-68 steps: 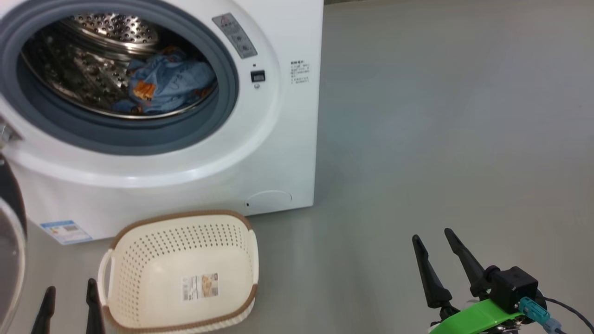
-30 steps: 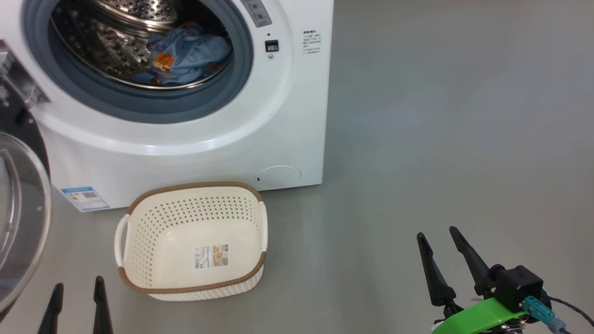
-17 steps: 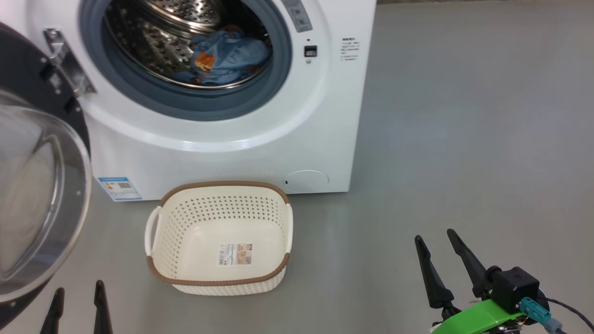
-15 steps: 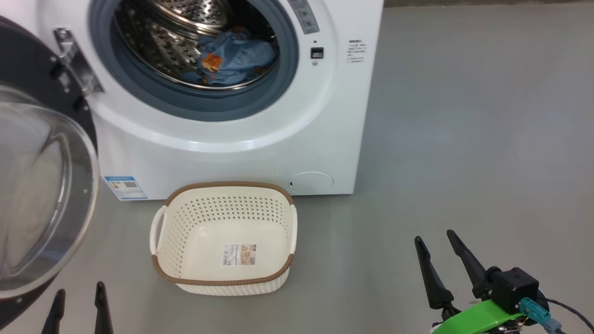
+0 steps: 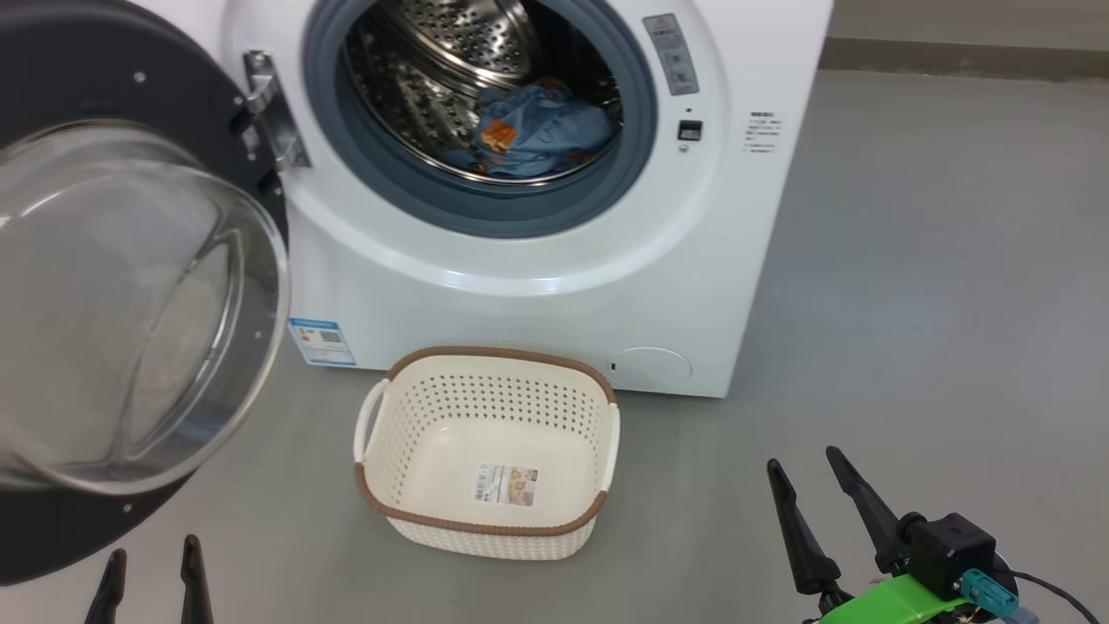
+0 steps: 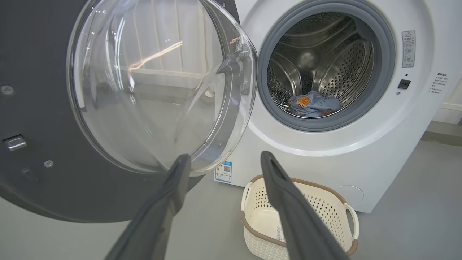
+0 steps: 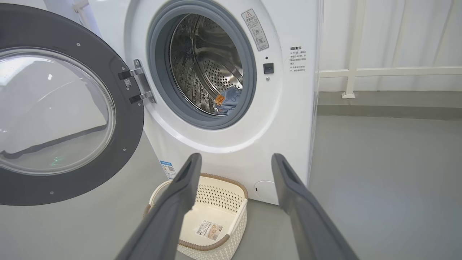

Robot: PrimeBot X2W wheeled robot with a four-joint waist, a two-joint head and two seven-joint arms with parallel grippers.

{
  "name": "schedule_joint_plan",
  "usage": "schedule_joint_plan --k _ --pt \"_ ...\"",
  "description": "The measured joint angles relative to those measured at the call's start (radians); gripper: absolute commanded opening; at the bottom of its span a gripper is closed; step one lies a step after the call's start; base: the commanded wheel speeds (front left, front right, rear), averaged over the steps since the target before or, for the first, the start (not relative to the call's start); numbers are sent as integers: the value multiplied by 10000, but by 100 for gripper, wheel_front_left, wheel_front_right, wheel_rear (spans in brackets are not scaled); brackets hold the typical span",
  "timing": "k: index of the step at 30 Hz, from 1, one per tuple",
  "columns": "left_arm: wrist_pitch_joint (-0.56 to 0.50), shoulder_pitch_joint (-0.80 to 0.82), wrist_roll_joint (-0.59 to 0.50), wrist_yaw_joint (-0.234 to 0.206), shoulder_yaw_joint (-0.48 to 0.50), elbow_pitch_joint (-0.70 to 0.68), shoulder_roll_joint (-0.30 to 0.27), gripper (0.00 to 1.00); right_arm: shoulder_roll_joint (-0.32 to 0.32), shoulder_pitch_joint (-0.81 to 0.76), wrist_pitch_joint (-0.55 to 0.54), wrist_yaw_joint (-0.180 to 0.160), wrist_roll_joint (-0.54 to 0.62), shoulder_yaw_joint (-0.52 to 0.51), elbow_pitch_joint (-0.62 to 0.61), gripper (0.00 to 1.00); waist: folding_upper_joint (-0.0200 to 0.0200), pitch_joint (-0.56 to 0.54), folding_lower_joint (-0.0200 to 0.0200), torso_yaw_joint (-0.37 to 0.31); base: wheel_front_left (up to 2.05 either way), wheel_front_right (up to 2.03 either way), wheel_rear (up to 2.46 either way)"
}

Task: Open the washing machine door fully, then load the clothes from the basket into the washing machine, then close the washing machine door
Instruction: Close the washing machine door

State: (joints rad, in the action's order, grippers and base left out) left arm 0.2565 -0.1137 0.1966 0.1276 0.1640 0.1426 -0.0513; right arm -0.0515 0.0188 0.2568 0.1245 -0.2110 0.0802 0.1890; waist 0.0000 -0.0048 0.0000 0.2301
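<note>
Grey floor (image 5: 910, 303) under everything. Big white washing machine (image 5: 537, 286) upright on it, front toward the robot. Round black door (image 5: 78, 78) swung wide open to the left on a metal hinge (image 5: 273, 113), inner side facing out, with a bulging clear glass window (image 5: 121, 303) at its centre. Round opening ringed by a grey rubber seal (image 5: 485, 212), perforated steel drum (image 5: 433, 52) behind it.

Cream perforated basket (image 5: 485, 525) with brown rim and white side handles, on the floor just in front of the machine, below the opening, not touching the door.

Right gripper (image 5: 802, 459) low at the right in the head view, on a green bracket (image 5: 892, 598), jaws spread wide, over bare floor, well apart from basket and machine. Left gripper (image 5: 153, 548) low at the left, jaws spread wide too, just below the door's bottom edge in the head view, left of the basket; contact with the door not clear.

Clothes (image 5: 541, 134): light-blue bundle with an orange print, inside the drum, lying at its bottom toward the right.

Small stuff: round service cap (image 5: 651, 367) at the machine's lower right, blue energy label (image 5: 322, 341) at its lower left, barcode sticker (image 5: 505, 484) on the basket's inside floor.
</note>
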Motion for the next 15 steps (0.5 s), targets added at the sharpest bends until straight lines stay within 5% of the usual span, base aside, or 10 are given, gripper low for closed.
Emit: schedule_joint_plan --k 15 --pt "0 1 104 0 207 259 59 100 0 9 0 0 2 71 12 100 0 47 0 1082 0 0 0"
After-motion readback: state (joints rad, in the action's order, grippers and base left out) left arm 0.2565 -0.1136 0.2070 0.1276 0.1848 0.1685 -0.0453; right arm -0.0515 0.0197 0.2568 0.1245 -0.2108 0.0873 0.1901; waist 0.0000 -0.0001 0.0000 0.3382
